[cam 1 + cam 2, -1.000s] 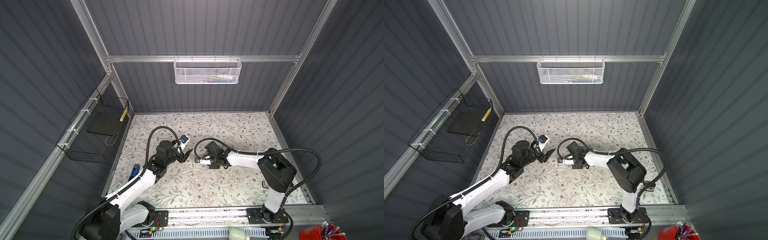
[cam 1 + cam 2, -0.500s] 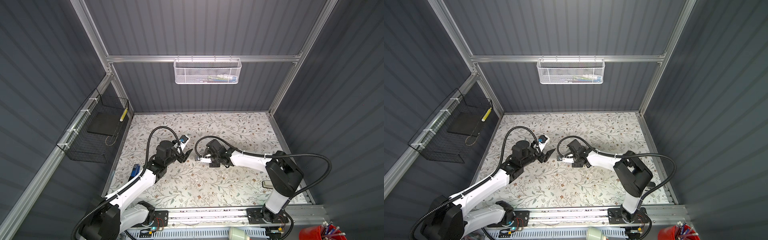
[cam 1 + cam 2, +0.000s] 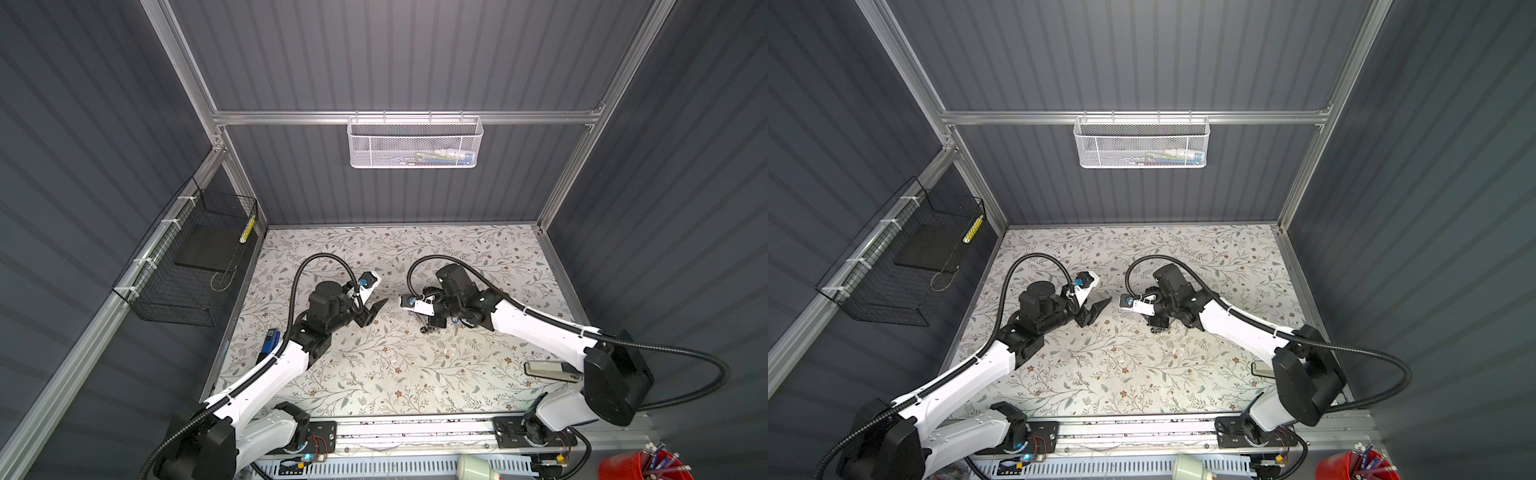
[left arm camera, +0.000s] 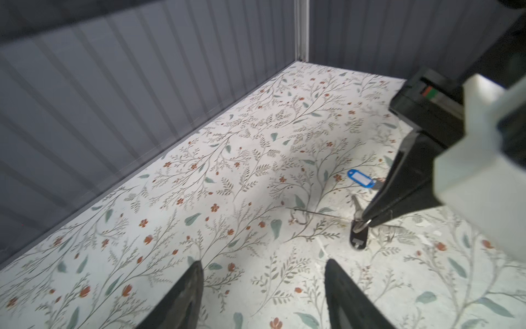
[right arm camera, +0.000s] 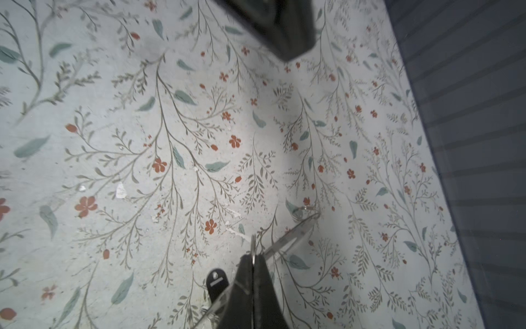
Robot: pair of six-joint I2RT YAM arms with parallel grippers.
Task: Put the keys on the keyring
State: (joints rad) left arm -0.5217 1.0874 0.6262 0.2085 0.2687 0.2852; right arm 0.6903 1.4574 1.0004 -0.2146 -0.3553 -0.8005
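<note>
My right gripper [image 5: 252, 257] is shut on the keyring [image 5: 294, 232], a thin grey metal band that slants past its tips well above the floral mat. In the left wrist view the keyring [image 4: 318, 213] shows edge-on as a fine wire. One of the keys, a black oval fob [image 4: 358, 238], lies right under the tips of the right gripper [image 4: 364, 222]. A silvery key [image 4: 357, 205] with a blue white-labelled tag [image 4: 360, 178] lies just beyond. My left gripper [image 4: 263, 266] hangs open and empty a short way off, facing them. Both top views show the two grippers [image 3: 372, 313] [image 3: 1156, 324] apart at mid-table.
A blue block [image 3: 270, 338] lies by the mat's left edge and a flat grey item [image 3: 552, 371] near the right arm's base. A black wire basket [image 3: 195, 266] hangs on the left wall, a white mesh basket [image 3: 415, 143] on the back wall.
My right gripper has closed and its arm's elbow has swung out to the right. The left arm has stayed nearly where it was.
</note>
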